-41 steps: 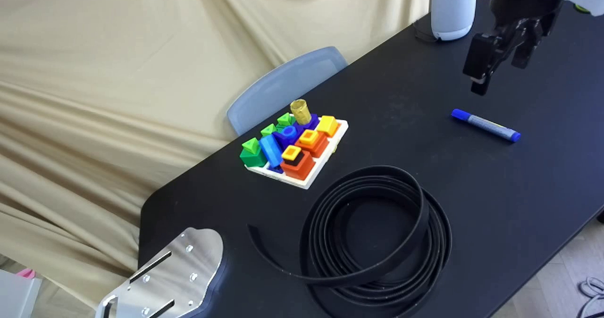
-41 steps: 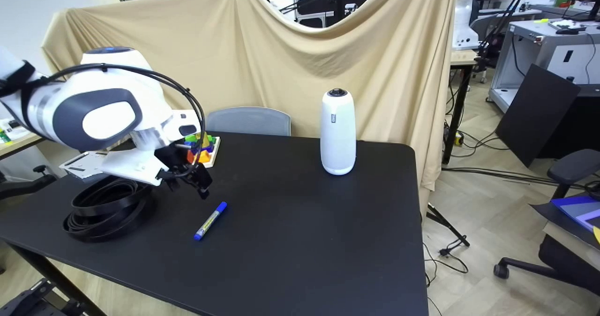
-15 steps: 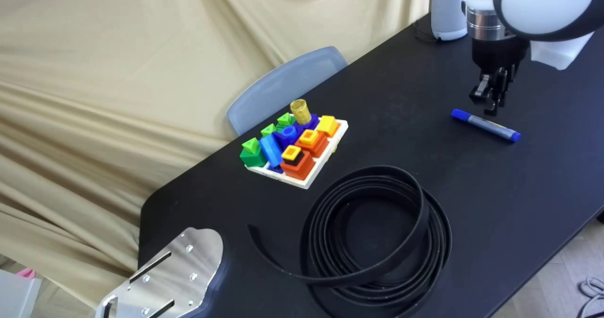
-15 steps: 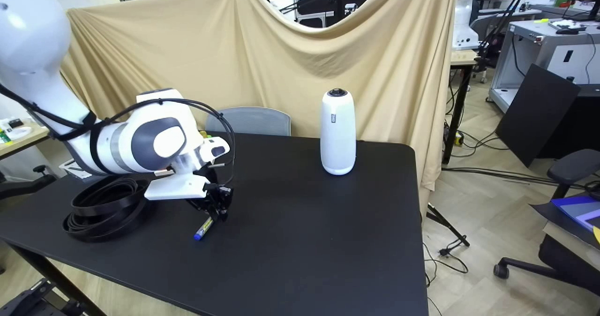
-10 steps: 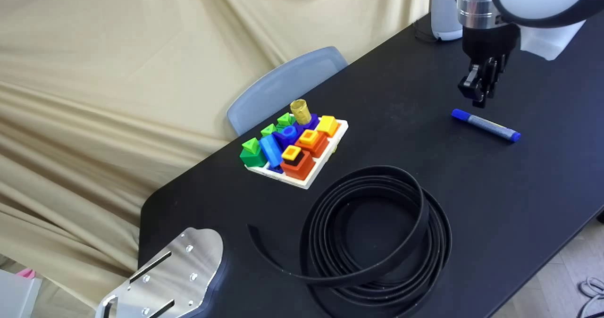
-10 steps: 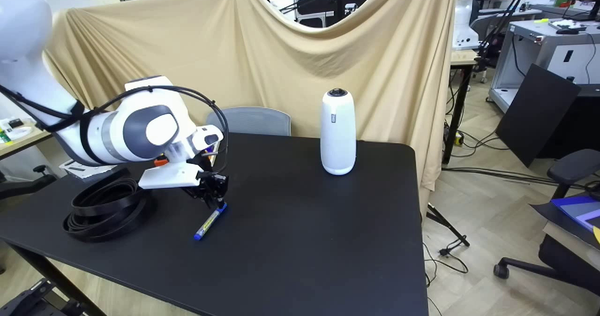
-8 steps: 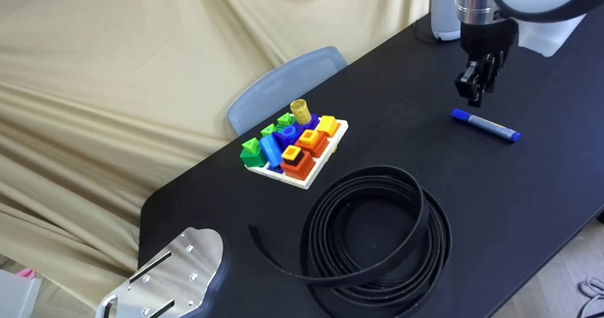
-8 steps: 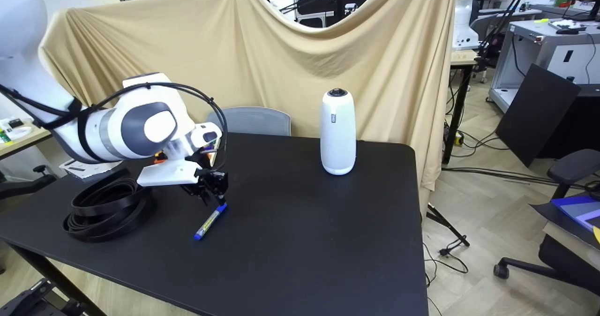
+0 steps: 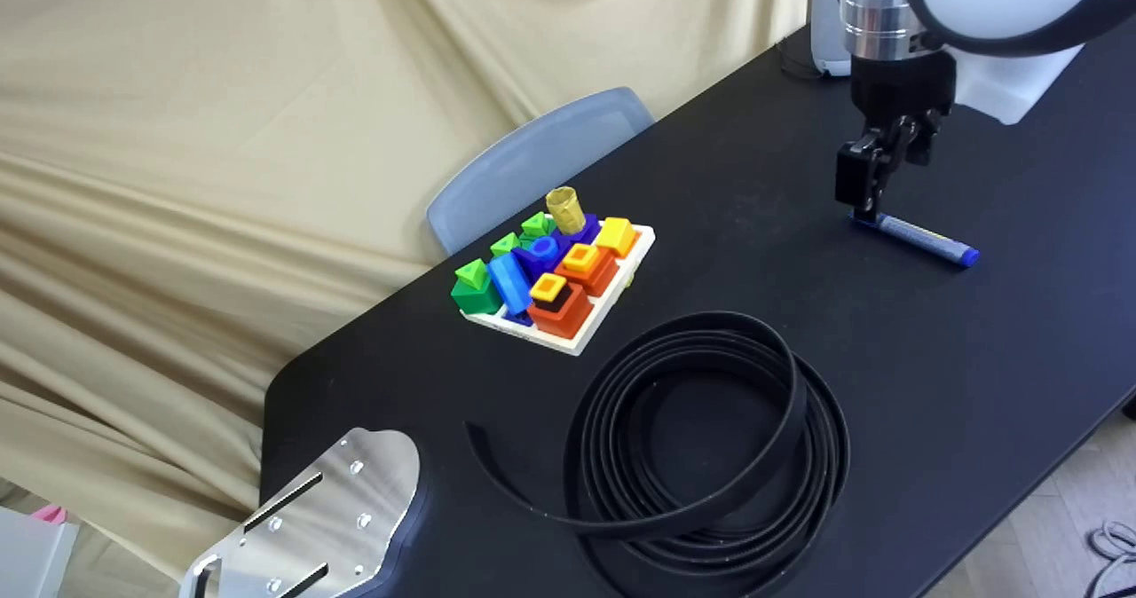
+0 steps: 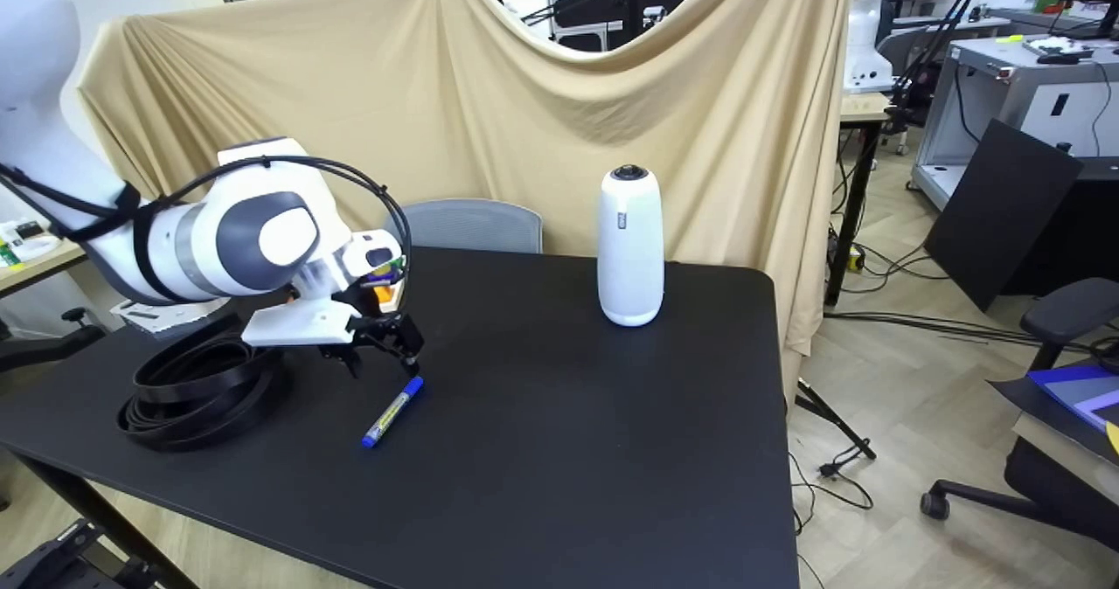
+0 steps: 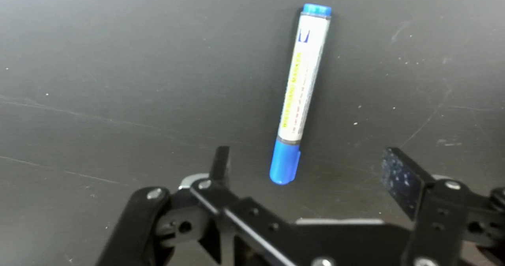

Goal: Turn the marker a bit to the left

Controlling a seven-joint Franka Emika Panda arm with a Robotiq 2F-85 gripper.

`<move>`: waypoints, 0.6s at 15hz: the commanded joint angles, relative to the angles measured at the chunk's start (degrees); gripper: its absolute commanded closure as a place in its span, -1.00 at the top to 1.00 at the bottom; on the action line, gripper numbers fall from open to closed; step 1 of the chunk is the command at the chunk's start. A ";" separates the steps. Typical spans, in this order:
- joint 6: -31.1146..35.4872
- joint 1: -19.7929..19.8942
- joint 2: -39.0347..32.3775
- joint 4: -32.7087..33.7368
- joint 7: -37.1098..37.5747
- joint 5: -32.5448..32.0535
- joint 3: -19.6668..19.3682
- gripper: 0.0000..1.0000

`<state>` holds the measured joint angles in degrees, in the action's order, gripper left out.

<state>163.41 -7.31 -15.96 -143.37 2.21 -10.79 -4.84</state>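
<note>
The marker lies flat on the black table, with a white barrel, a blue cap and a blue end. It shows in both exterior views [image 9: 927, 239] [image 10: 392, 412] and whole in the wrist view [image 11: 302, 84]. There it leans slightly, its cap towards my gripper [image 11: 305, 155]. My gripper is open, with nothing between its fingers. The cap end lies between the two fingers in the wrist view, closer to the left finger, touching neither. In an exterior view a finger of the gripper [image 9: 887, 177] covers part of the cap. The gripper [image 10: 382, 366] is just above the cap end.
A black strap coil [image 9: 710, 438] lies on the table [image 9: 994, 341]. A white tray of coloured toy blocks [image 9: 612, 305] is near the chair side. A tall white device [image 10: 630, 248] stands towards the back. A metal plate [image 9: 337, 509] lies at a table end.
My gripper has come down from higher up and shifted along the marker to its cap end. In the last half second its fingers look wider apart or turned. The marker has not moved.
</note>
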 commanded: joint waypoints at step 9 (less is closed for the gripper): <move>0.37 -0.04 -2.76 -0.86 5.03 2.55 0.25 0.50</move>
<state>163.48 -7.31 -18.36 -143.97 4.74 -8.91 -4.66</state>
